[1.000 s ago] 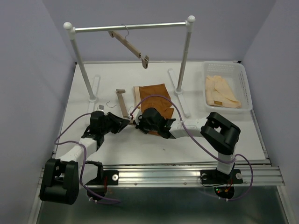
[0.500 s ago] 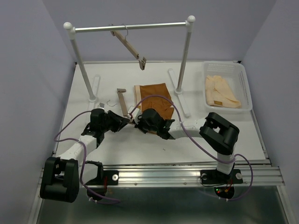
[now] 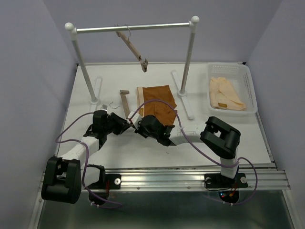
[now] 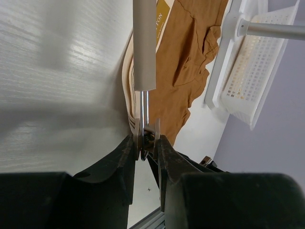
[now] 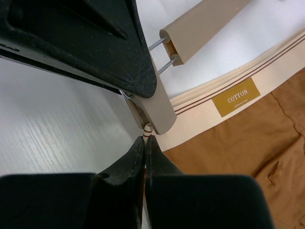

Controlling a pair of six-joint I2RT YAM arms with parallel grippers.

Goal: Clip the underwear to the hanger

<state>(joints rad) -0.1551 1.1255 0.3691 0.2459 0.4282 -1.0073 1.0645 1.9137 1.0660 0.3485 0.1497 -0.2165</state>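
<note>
Nearest the arm bases, the left gripper [image 4: 147, 143] has its black fingers drawn in narrow, squeezing the small metal clip [image 4: 144, 132] at the near end of the slim light-wood hanger [image 4: 144, 43]. Can't tell whether the clip's mouth is gaping.

The right gripper [image 5: 145, 140] is just to the right of the left one, almost touching it. Its jaws are pinched fully together, and a striped corner of the pale tan waistband [image 5: 205, 117] appears nipped at the tips.

Key relation: in the right wrist view the clip sits directly ahead of the right fingertips, just beside the pinched corner, so the cloth lies right at the clip. Likely next step is feeding that corner into the clip, a very short push forward and left. The right arm carries the cloth and the left arm only works the clip.

The hanger is held up off the white table [image 3: 214, 138] with its long axis running away from the arms, alongside the waistband edge. The flat rust-brown cloth underwear [image 4: 190, 62] is spread on the table to the hanger's right, waistband side toward the hanger, its near corner lifted into the right jaws.

Further back, a second matching wooden hanger [image 3: 133, 47] hangs tilted from the long steel rail [image 3: 133, 27]. A white plastic basket [image 3: 250, 90] at far right holds pale cream garments [image 3: 225, 94], well apart from the work.
</note>
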